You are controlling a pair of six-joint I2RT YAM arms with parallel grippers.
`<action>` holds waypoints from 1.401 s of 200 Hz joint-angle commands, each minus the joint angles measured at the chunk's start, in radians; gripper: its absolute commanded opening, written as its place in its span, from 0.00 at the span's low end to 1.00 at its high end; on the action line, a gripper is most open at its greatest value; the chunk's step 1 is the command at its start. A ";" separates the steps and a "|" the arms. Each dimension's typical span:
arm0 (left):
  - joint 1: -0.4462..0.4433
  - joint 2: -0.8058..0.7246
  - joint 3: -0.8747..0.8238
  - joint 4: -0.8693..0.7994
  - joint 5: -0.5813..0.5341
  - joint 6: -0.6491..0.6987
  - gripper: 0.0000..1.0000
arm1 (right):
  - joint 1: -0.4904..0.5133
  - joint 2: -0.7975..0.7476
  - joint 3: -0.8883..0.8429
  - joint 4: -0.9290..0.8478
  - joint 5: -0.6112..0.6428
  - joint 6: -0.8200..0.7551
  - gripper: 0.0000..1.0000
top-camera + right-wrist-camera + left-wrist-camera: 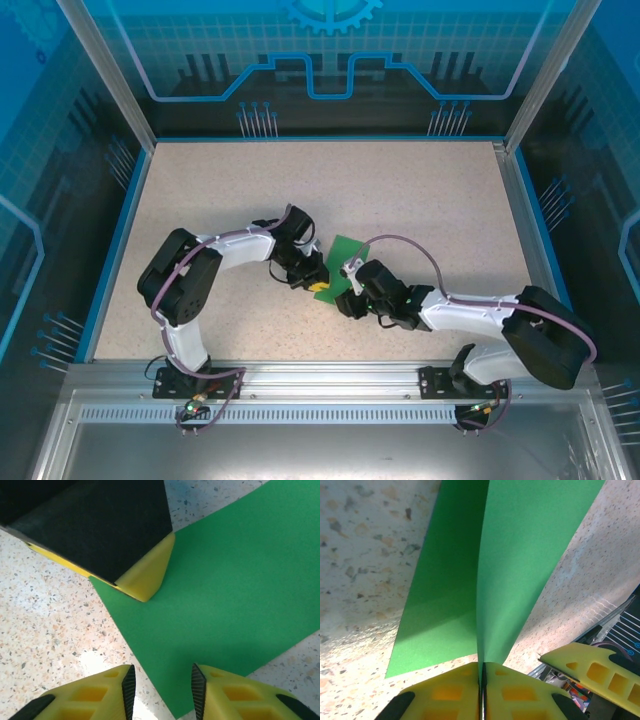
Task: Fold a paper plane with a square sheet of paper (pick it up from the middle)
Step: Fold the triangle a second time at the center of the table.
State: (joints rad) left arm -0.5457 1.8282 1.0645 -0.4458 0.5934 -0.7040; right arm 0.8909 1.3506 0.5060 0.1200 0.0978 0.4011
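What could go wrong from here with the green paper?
The left gripper pinches the square sheet of paper at one narrow fold, so a pull may slip or tear it. The open right gripper hangs very near the left one; closing there may bump it.

Bright, even light from above. A soft shadow darkens the square sheet of paper (435, 630) lower left; my left end effector (482, 677) is sharp at frame bottom.
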 commanded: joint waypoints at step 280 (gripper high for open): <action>-0.010 -0.047 0.085 -0.250 -0.260 0.126 0.13 | -0.065 0.199 0.065 -0.002 -0.082 0.029 0.15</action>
State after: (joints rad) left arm -0.5510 1.8011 1.1213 -0.6498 0.3676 -0.5991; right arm 0.8368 1.5322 0.5564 0.1543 0.0257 0.4397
